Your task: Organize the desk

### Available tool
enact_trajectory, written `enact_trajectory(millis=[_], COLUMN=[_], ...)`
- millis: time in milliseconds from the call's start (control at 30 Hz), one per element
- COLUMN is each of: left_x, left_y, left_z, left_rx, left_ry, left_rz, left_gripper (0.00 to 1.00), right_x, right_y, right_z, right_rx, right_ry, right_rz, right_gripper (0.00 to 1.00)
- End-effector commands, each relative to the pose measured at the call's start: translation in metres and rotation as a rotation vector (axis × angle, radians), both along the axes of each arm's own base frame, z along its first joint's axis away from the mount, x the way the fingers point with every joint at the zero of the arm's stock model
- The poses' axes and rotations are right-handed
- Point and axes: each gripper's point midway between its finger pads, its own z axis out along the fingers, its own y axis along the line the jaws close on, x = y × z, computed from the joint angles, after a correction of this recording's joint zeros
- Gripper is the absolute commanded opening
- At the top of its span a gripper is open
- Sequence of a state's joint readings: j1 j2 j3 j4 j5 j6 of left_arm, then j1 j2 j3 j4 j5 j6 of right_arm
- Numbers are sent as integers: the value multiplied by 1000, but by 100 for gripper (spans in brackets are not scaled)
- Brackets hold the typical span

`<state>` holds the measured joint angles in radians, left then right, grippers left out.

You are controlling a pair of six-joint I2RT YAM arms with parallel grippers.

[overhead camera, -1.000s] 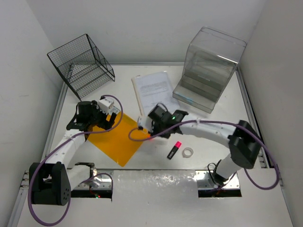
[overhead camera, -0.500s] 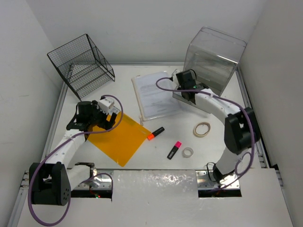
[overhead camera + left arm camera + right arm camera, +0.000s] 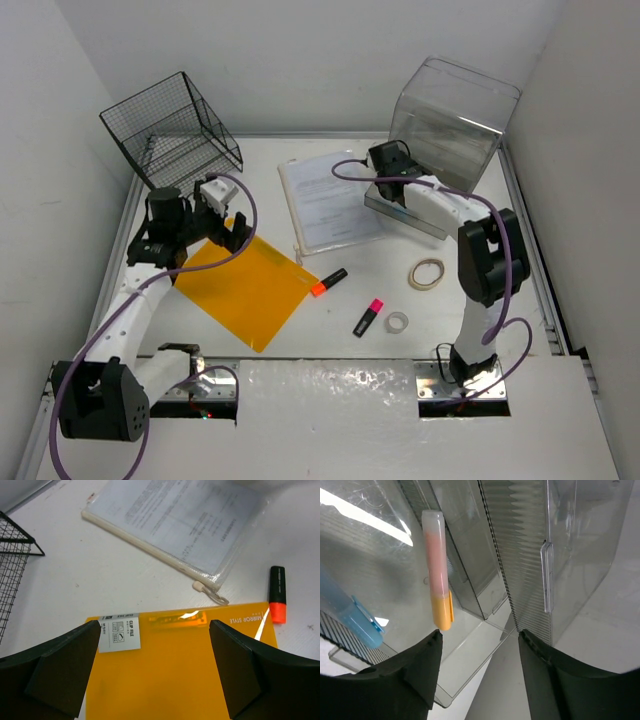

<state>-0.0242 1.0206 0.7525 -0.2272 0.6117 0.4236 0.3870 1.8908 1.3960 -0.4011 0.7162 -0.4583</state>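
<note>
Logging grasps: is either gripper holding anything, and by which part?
Nothing is held: left gripper hangs open over the orange folder; right gripper open, marker lying loose beyond.

The left arm [image 3: 125, 305] rises from its base at the near left and leans forward, wrist pitched down; the left gripper [image 3: 232, 230] points forward and right, its jaws spread wide, with nothing between them. The right arm [image 3: 445, 207] reaches far forward, then bends left at the elbow; the right gripper [image 3: 388, 190] has its jaws parted and grips nothing.
</note>
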Motion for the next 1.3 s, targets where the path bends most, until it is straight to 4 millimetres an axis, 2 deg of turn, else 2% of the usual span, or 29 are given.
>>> enact_trajectory(millis=[0, 133, 167, 233, 267, 300, 333, 367, 400, 433, 467, 533, 600, 633, 800, 833, 933, 1100, 1267], left_x=[16, 38, 40, 48, 48, 50, 51, 52, 53, 54, 53, 53, 53, 53, 52, 52, 52, 52, 54], left_y=[6, 43, 49, 63, 67, 70, 78, 84, 88, 97, 100, 109, 111, 111, 110, 119, 122, 121, 122], left_z=[28, 29, 25, 30, 27, 29, 27, 23, 24, 22, 18, 17, 16, 16, 14, 14, 13, 12, 9], left_rx=[-42, -10, -3, -2, 1, -5, 5, 11, 10, 23, 27, 40, 43, 46, 52, 54, 56, 56, 62], left_ry=[-73, -116, -115, -156, -154, -166, -169, -167, -178, -183, -177, -185, -187, -187, -186, -187, -187, -181, -175], left_rz=[78, 324, 363, 450, 473, 496, 542, 571, 600, 647, 661, 709, 715, 712, 704, 728, 734, 726, 725], left_gripper=[89, 89, 89, 89, 89, 89, 89, 89, 90, 90, 90, 90, 90, 90, 90, 90, 90, 90, 90], right_x=[1, -9, -14, -25, -39, -53, -73, -97, -126, -152, -168, -189, -193, -193, -200, -202, -193, -181, -186], right_y=[2, 18, 30, 53, 86, 106, 139, 157, 192, 216, 227, 247, 252, 252, 245, 242, 237, 238, 233], right_z=[44, 69, 79, 85, 71, 75, 67, 42, 34, 22, 6, -12, -26, -43, -77, -87, -105, -116, -131], right_rx=[55, 185, 233, 294, 365, 410, 423, 445, 557, 583, 620, 669, 665, 650, 561, 538, 489, 464, 400], right_ry=[-94, -143, -154, -135, -59, -38, 23, 119, 210, 279, 327, 396, 446, 499, 720, 773, 772, 714, 760], right_rz=[-23, 10, 56, 145, 275, 369, 521, 622, 796, 924, 983, 1060, 1073, 1057, 1032, 1009, 959, 935, 928], right_gripper=[61, 69, 72, 74, 78, 80, 81, 83, 85, 86, 86, 85, 84, 83, 81, 80, 79, 79, 77])
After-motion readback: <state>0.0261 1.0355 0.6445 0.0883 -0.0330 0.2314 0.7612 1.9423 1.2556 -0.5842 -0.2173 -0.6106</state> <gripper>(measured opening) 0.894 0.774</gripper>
